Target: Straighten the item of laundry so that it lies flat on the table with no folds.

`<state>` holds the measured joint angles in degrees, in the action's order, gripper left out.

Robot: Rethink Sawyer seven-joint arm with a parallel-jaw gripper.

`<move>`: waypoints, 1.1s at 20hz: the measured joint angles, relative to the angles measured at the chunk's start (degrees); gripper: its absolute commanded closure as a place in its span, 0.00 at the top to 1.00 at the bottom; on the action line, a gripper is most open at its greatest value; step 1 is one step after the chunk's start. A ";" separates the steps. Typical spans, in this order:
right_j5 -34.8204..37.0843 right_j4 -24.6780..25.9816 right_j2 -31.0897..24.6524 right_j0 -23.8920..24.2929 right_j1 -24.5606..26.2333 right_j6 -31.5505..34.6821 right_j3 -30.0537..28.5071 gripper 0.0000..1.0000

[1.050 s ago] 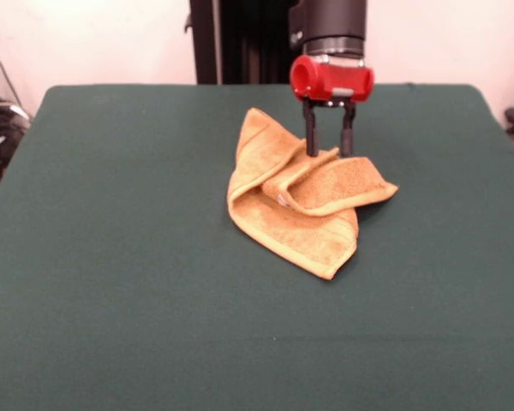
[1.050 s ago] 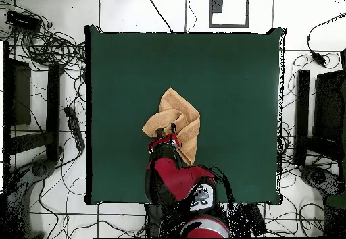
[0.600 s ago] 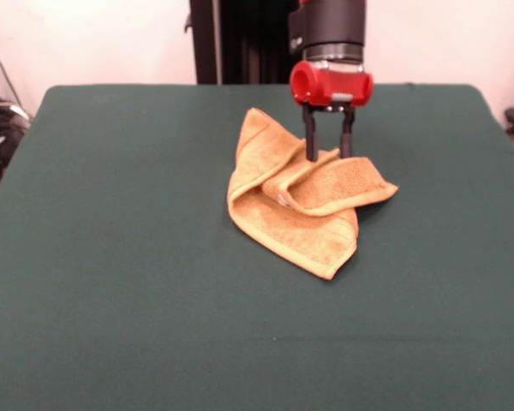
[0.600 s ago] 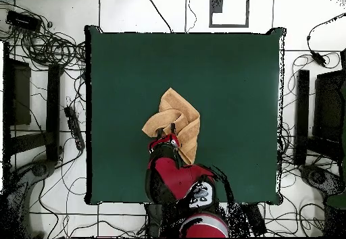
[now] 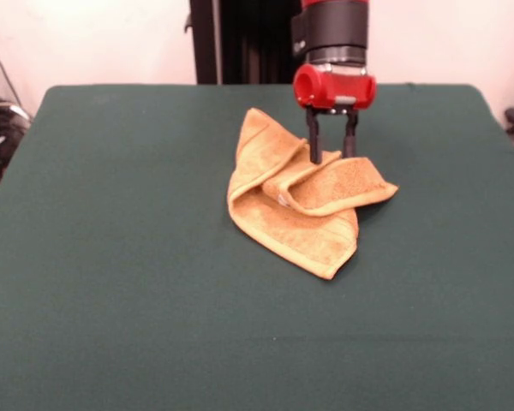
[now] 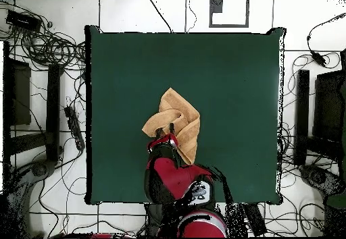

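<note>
A small orange-tan terry towel (image 5: 301, 201) is being shown lying crumpled a little beyond the middle of the large table covered in dark green cloth (image 5: 111, 282), with one corner doubled over the rest so that a raised, tube-like fold is running across it. In the front view this folded flap is pointing toward three o'clock, while a single flat layer is trailing toward five o'clock. The red-and-black gripper (image 5: 331, 156) is being held at a slant above the towel's twelve-o'clock edge, its two dark fingers (image 5: 313, 141) parted and standing astride the crest of the fold; the jaws are released, with nothing pinched between them, and whether the tips are touching the cloth cannot be told. This placement is judged to be chosen so that the upper layer alone can be caught and peeled back. In the overhead view the towel (image 6: 177, 118) is lying at the twelve o'clock side of the gripper (image 6: 165, 134), with the arm covering its near corner. The straightening is judged to be barely under way, since the towel is not yet lying flat.
</note>
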<state>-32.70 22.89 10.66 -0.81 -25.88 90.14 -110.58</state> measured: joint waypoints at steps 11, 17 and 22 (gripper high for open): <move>-2.54 -0.21 0.07 -0.05 1.19 0.00 0.02 0.00; -2.55 -0.87 0.08 -0.12 1.26 0.00 0.02 0.00; -2.54 -1.18 0.17 -0.30 1.20 0.00 0.01 0.00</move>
<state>-35.24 21.71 10.83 -1.11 -24.69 90.14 -110.57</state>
